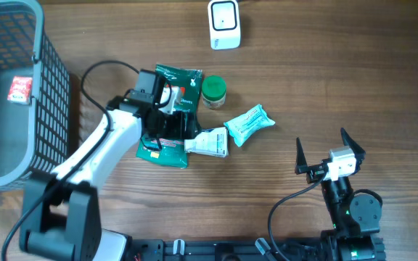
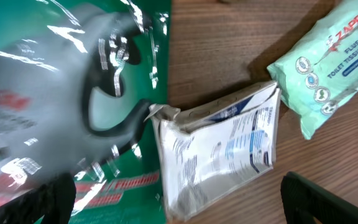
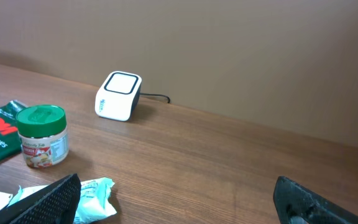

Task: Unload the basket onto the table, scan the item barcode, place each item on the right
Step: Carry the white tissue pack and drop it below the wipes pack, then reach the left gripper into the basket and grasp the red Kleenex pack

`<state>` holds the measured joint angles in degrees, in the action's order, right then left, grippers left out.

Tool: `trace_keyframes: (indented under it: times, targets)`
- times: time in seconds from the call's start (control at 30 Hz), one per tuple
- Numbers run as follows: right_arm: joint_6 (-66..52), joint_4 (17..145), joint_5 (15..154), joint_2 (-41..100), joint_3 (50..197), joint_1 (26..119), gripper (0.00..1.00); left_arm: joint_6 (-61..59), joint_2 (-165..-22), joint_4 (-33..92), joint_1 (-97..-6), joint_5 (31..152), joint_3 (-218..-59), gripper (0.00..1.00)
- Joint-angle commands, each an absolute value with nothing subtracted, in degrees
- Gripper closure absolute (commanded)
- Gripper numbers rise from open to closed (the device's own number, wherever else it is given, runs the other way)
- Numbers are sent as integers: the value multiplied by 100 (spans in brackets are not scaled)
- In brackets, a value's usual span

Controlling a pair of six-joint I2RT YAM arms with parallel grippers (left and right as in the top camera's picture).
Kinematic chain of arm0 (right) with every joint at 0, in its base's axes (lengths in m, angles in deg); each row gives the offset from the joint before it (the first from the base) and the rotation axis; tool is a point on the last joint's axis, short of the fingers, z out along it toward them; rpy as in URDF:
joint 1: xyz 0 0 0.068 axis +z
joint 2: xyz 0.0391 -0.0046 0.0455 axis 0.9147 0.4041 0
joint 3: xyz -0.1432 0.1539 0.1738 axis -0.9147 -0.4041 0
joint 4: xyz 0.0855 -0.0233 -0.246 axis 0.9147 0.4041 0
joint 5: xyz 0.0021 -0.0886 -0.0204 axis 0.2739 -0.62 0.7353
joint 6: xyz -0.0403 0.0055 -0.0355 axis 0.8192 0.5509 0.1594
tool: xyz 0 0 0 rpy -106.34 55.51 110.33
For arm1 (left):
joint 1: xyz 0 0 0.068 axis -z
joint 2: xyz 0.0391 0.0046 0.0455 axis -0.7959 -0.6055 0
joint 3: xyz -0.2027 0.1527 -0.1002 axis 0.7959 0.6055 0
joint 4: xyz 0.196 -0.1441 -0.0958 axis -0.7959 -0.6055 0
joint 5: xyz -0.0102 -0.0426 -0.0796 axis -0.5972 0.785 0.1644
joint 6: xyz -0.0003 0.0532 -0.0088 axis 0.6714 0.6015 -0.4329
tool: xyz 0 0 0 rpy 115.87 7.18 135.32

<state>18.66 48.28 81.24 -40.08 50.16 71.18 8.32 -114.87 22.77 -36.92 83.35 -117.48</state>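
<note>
A green glove package [image 1: 167,145] lies flat on the table, with a white printed pouch [image 1: 209,142] overlapping its right edge. My left gripper [image 1: 175,130] hangs low over both. In the left wrist view it [image 2: 182,208] is open, its fingertips [image 2: 50,200] straddling the green package [image 2: 123,68] and the white pouch [image 2: 222,149], gripping nothing. The white barcode scanner [image 1: 224,24] stands at the far edge, also in the right wrist view [image 3: 118,95]. My right gripper [image 1: 329,156] is open and empty near the front right, and it [image 3: 179,208] faces the scanner.
A mint-green wipes pack [image 1: 249,125] lies right of the pouch, and a green-lidded jar [image 1: 213,90] stands beside the package's top. A dark mesh basket [image 1: 46,87] fills the left side, with a small tagged item inside. The scanner's cable runs off the far edge.
</note>
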Motion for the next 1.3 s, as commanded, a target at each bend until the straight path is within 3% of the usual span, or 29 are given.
trace_keyframes:
  times: [0.0,0.27,0.43,0.8,0.97,1.27]
  targets:
    - [1890,4817,8070,-4025,5009,7147,0,863,-10772,1813,-3688,7355,-12439,0]
    - [1890,4817,8070,-4025,5009,7147,0,786,-9301,1522,-3806,6230,-13287,0]
    - [1890,4817,8070,-4025,5007,7147,0,205,-8740,1536,-4722,5895,-13831,0]
    - [1890,4817,8070,-4025,5009,7147,0,-425,-8600,1636,-7262,6842,-14500,0]
    - [1890,4817,8070,-4025,5009,7147,0,-477,-8770,2121,-7882,7493,-14500,0]
    - [1892,4817,8070,-4025,5007,7147,0,-1078,-9585,2541,-8885,7480,-14500,0]
